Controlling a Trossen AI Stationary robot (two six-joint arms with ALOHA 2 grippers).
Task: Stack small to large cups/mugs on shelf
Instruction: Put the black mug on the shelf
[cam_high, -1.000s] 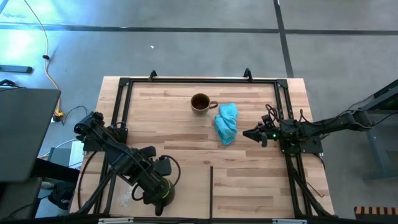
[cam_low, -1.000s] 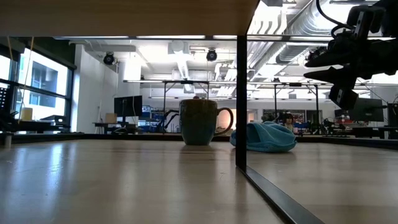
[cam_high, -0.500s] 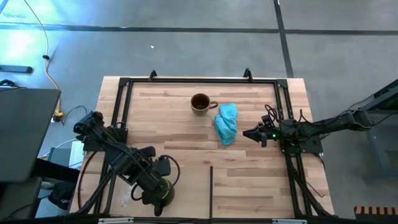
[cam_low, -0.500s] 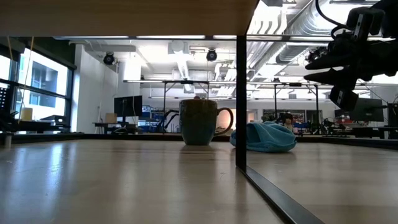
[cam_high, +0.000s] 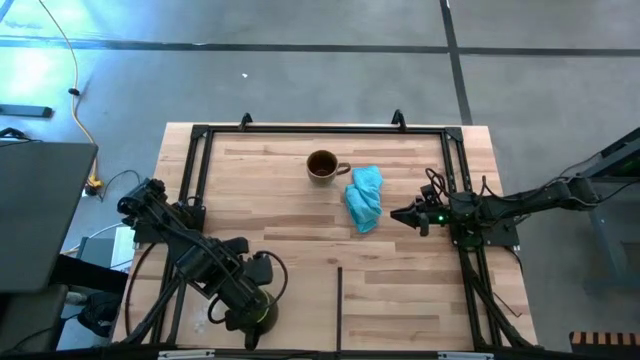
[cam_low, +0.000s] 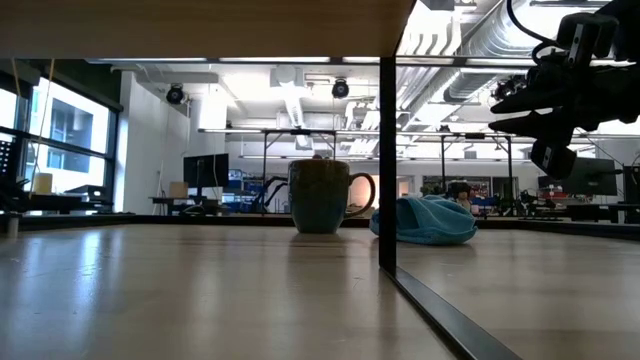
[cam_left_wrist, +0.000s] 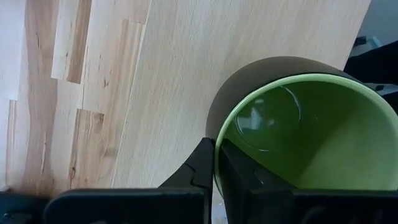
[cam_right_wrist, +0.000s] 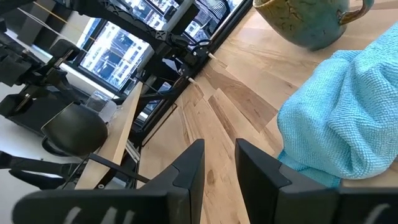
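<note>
My left gripper (cam_high: 250, 318) is shut on the green mug (cam_high: 265, 312) over the middle of the pale wooden shelf (cam_high: 400, 300) at the table's near edge. In the left wrist view the mug (cam_left_wrist: 298, 137) shows its open mouth, with the round outline of its own bottom (cam_left_wrist: 267, 118) inside it. The brown mug (cam_high: 322, 166) stands upright on the table at the far middle. My right gripper (cam_high: 393, 214) hangs open above the table's right side, next to the light-blue cloth (cam_high: 365, 197), with nothing between its fingers. My left gripper pinches the green mug's rim (cam_left_wrist: 216, 163), one finger outside the wall and one finger (cam_left_wrist: 235, 167) inside. The fingers come from above, pointing steeply down. The mug stays upright, mouth up, over the shelf (cam_left_wrist: 180, 68); whether its base rests there is hidden.
A black metal frame (cam_high: 200, 135) runs around the table. A dark upright post (cam_low: 388, 150) stands under the shelf's right end. The blue cloth (cam_low: 425, 220) lies bunched to the right of the brown mug (cam_low: 320, 195). Bare wood lies between the brown mug and the shelf.
</note>
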